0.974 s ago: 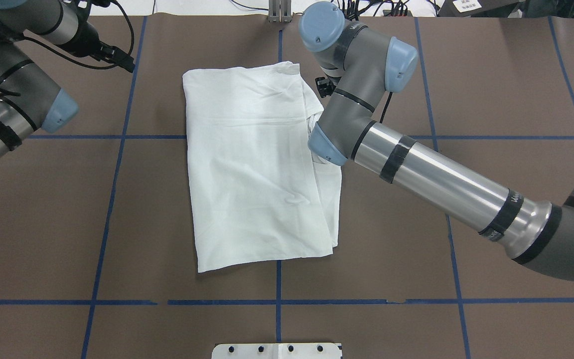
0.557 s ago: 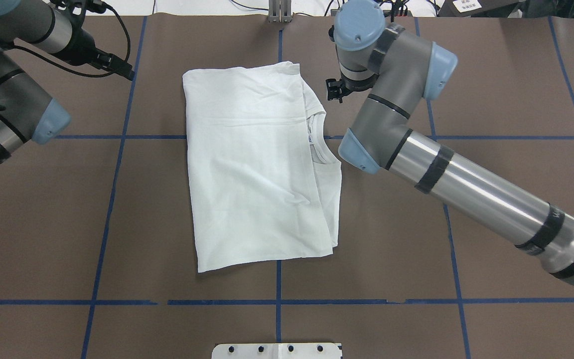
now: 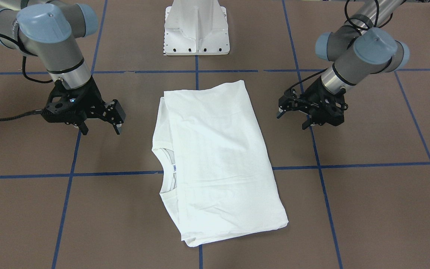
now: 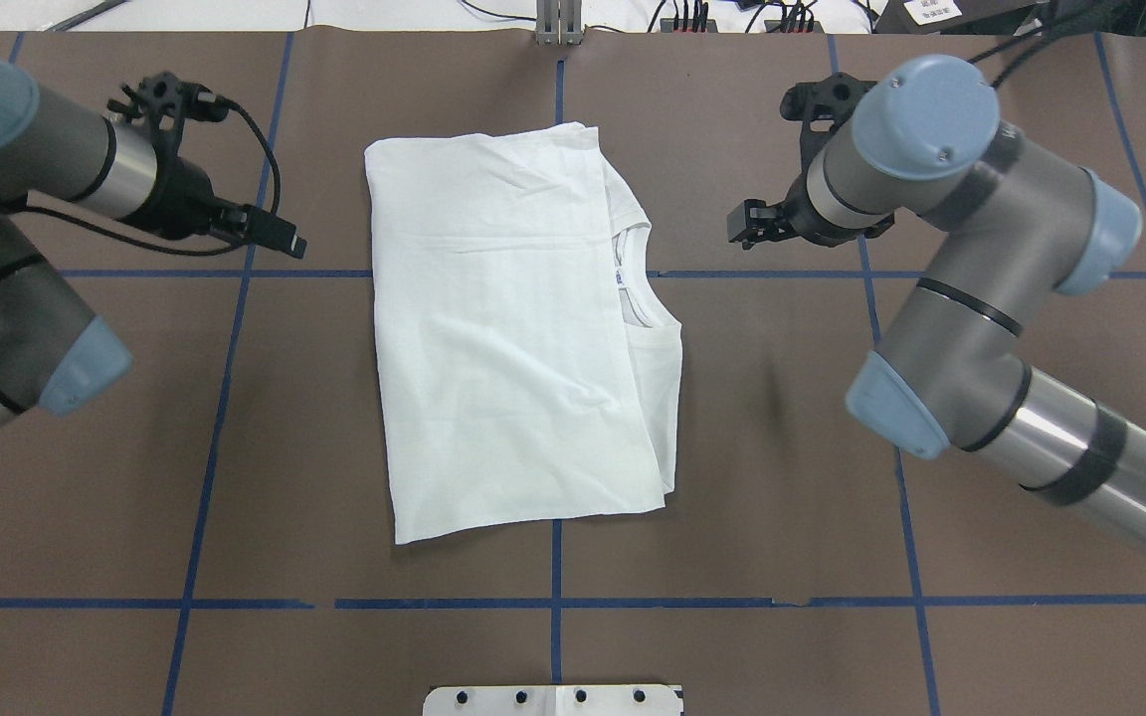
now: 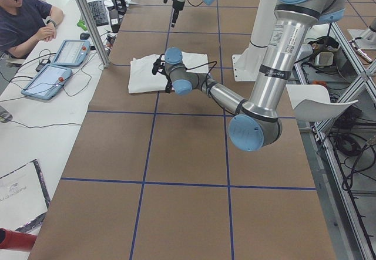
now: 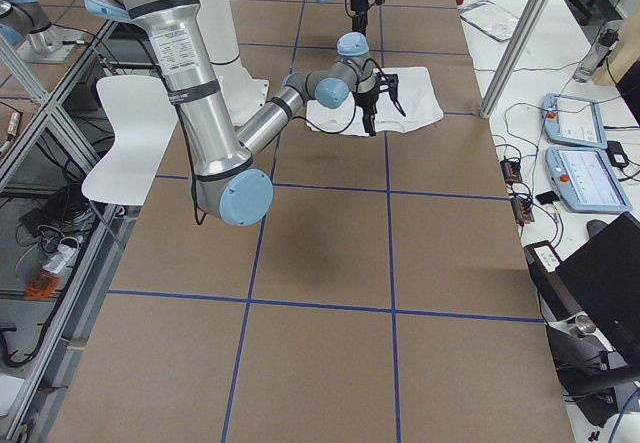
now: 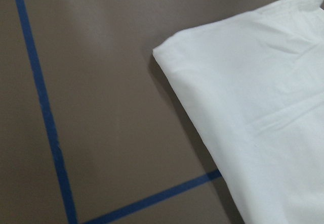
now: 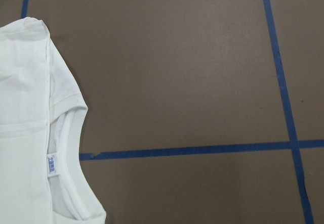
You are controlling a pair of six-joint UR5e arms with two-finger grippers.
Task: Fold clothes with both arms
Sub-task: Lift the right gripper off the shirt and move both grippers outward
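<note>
While nothing is gripped, folded T-shirt (image 4: 503,348) lies flat

Left gripper (image 3: 292,120): fingers apart, empty, beside the T-shirt's plain folded edge. Right gripper (image 3: 101,130): fingers apart, empty, beside the collar (image 4: 645,298) edge. T-shirt touches neither.

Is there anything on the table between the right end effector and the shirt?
Nothing visible. Only bare table lies between the right end effector and the shirt on its collar side; they do not touch.
</note>
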